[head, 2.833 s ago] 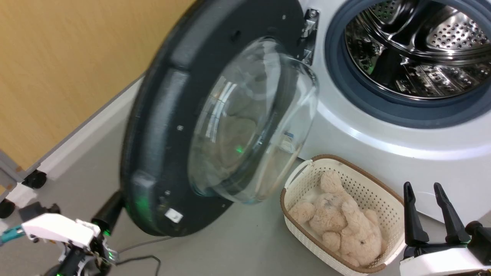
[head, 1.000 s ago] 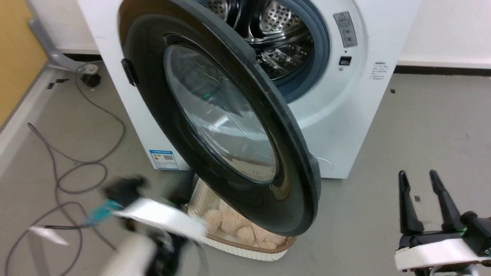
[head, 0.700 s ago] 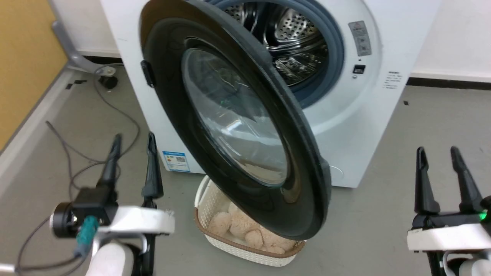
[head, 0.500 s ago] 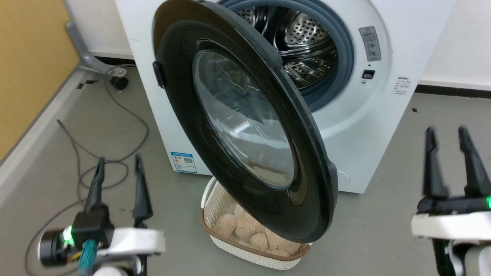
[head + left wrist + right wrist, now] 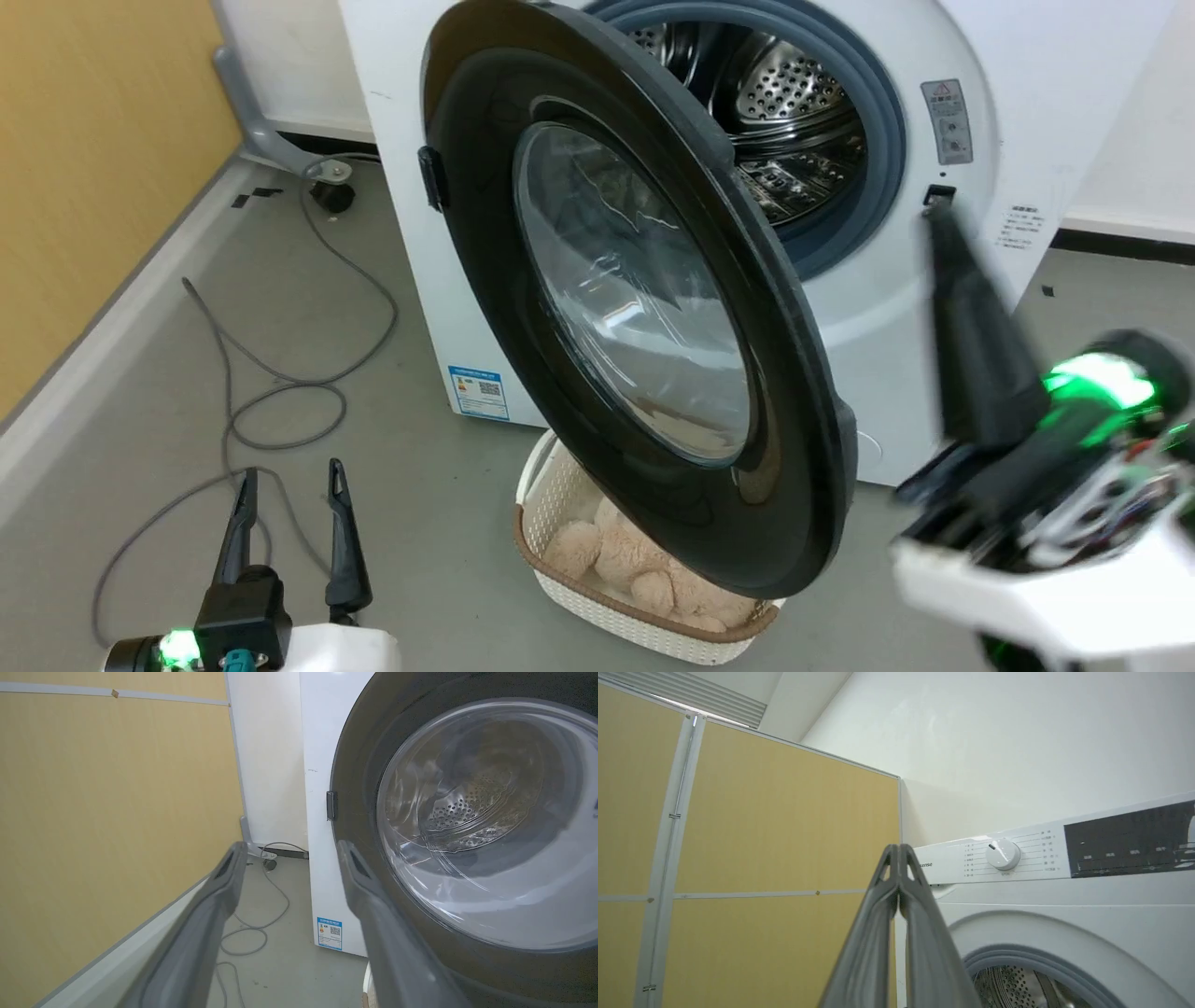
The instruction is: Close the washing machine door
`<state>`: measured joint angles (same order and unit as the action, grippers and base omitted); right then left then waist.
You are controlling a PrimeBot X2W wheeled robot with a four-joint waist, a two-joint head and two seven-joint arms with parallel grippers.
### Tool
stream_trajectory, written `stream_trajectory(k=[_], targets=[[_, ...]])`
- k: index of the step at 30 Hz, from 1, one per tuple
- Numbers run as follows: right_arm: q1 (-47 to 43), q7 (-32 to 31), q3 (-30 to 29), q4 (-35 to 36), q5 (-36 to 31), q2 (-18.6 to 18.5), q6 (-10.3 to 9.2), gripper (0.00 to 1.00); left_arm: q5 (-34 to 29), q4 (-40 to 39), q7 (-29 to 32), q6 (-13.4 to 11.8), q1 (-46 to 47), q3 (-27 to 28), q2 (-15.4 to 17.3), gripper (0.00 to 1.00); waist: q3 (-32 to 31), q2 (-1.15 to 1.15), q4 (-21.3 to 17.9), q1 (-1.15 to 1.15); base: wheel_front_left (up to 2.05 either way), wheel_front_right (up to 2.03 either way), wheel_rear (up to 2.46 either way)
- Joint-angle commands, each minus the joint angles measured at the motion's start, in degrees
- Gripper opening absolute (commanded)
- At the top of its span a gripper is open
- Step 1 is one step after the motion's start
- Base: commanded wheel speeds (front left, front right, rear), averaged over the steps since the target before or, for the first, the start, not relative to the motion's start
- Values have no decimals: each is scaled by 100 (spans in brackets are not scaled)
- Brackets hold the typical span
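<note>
Half open washing machine door point(image 5: 644, 373), sticking out over a basket point(image 5: 607, 623). Step now: getting ready to push. Right gripper point(image 5: 952, 280) pinched shut near the door's edge; left gripper point(image 5: 291, 485) spread wide, low down. Next, press it shut.

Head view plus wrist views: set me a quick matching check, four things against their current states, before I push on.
Things:
1. washing machine door
2. left gripper
3. right gripper
4. basket

States:
A. fingers pressed together
B. holds a plush toy
C. swung partly open, drum exposed
D. fingers apart, holding nothing

Pairs: 1-C, 2-D, 3-A, 4-B
</note>
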<state>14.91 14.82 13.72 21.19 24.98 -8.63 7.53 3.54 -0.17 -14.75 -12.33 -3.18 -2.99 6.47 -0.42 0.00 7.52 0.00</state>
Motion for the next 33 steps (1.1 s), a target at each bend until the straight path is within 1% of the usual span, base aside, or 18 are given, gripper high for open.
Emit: stream_trajectory(k=[1,5,9,12,15,18,22,29,33], targets=[[91,18,292,88,99,-164,-4,0,-31,-10,-25,19,-36,13,-22,100,-9,0,28,0,0,0,0],[100,18,1381,61,160,-726,-4,0,-80,-35,-25,63,17,-13,-75,100,-14,0,95,0,0,0,0],[63,18,2404,-284,78,-1167,-4,0,-132,-63,-25,85,4,-25,-103,100,-18,0,79,0,0,0,0],[-4,18,3015,-691,-102,-1457,-4,0,-149,-71,-25,105,8,-34,-122,100,-12,0,78,0,0,0,0],[-140,18,3366,-1119,-204,-1611,-4,0,-153,-65,-25,116,13,-22,-138,100,6,0,59,0,0,0,0],[-283,18,3406,-1545,-268,-1714,-4,0,-166,-73,-25,121,12,-2,-148,100,42,0,18,0,0,0,0],[-414,18,3068,-2061,-339,-1729,-4,0,-182,-89,-25,126,12,9,-164,100,100,0,-70,0,0,0,0],[-402,18,2223,-2725,-426,-1498,-4,0,-217,-110,-25,120,141,-57,-208,100,287,0,-196,0,0,0,0],[-204,18,1885,-3064,-476,-1362,-4,0,-215,-139,-25,106,235,-123,-242,100,434,0,-241,0,0,0,0]])
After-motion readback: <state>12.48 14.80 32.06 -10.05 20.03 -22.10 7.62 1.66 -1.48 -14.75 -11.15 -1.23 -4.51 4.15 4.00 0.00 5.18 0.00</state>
